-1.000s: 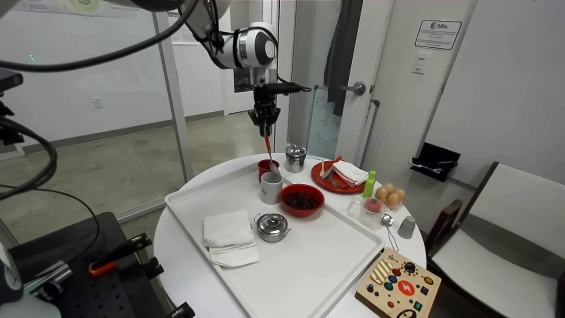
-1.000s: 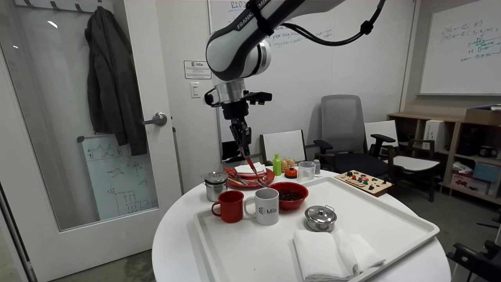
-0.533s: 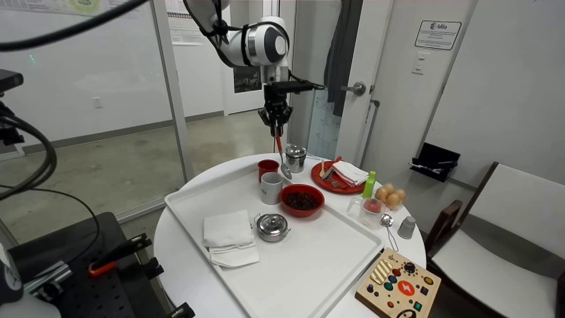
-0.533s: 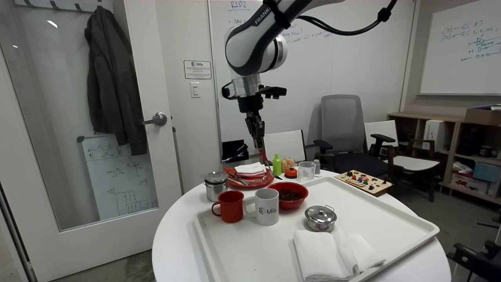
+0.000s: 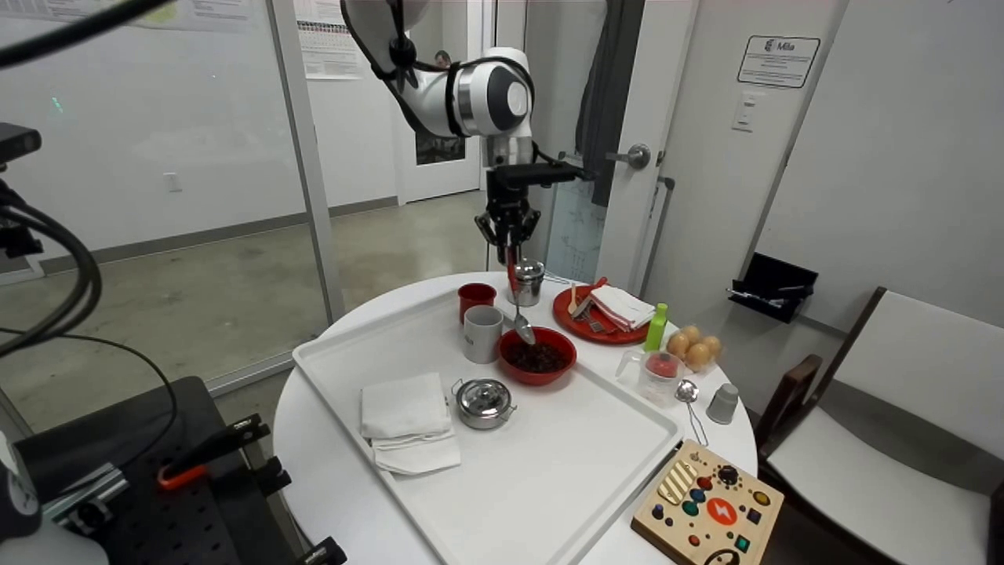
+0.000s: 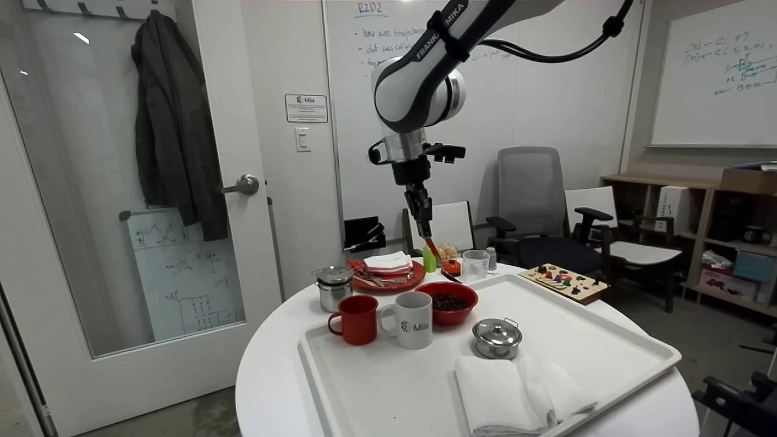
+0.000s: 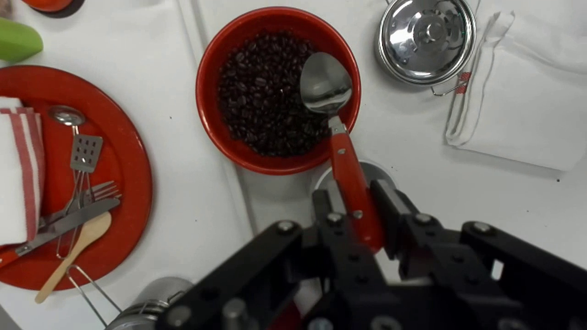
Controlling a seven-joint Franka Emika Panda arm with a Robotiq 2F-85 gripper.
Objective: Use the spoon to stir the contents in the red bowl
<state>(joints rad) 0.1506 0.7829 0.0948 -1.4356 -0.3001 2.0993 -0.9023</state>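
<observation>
While pinching the spoon (image 7: 347,160) by its red handle between the black fingers of the gripper (image 7: 357,195), holds it slanted out over the red bowl (image 7: 210,91), metal end lowest. Gripped well back along that handle, near the tail, presumably to gain reach and keep the fingers clear of the rim. Tilted, too, likely so as to dip steel rather than fingers into the contents (image 7: 263,87), dark beans by the look of them. And just short of stirring, to judge from both exterior views: poised over the bowl's far side, seemingly not down in the beans yet, though hard to say how near to touching. Next, probably, a careful drop, then a circle. Watch the white mug (image 6: 414,325), though! Parked left of the bowl in both exterior views, just beside it on the tray (image 5: 541,486), close enough, at a guess, to crowd a wide stroke, so better to circle small. Left again in an exterior view, the red mug (image 6: 358,321), no part of this play. Left of the bowl in the wrist view, past the tray's edge, the red plate (image 7: 130,156), off there perhaps to leave working room. On the near side in both exterior views, a lidded steel pot (image 5: 483,404) by folded white cloth (image 5: 404,412). Biggest worry: a slim handle pinched toward one end, liable to twist among beans.
</observation>
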